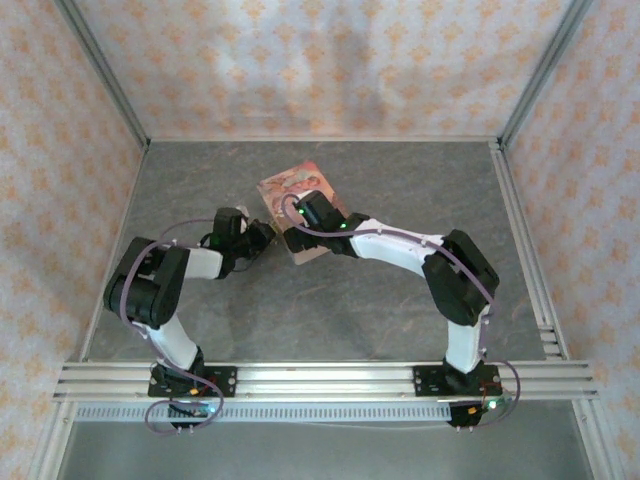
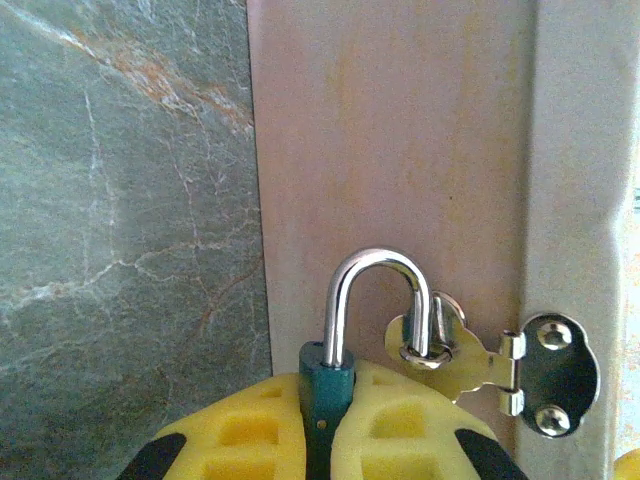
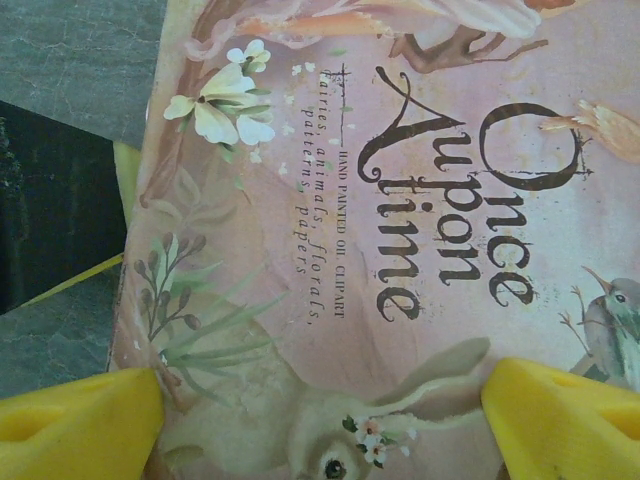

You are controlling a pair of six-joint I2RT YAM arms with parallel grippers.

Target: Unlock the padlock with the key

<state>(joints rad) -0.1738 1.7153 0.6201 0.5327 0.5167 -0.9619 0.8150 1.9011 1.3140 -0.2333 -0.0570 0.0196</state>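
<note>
While L gripper (image 2: 325, 445) clamps padlock (image 2: 326, 388) body, shackle (image 2: 375, 262) sits thru box (image 2: 400, 150) hasp (image 2: 475, 362).
R gripper (image 3: 320, 425): jaws wide apart over pink lid (image 3: 430, 210) w/ rabbit art.

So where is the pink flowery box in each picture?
Top external: pink box mid-table, partly under the right arm.
Left wrist: its plain pink side, upper middle, padlock on its hasp.
Right wrist: its flowery lid, across most of the picture.
Shared landmark: grey marble table, beside the box.
</note>
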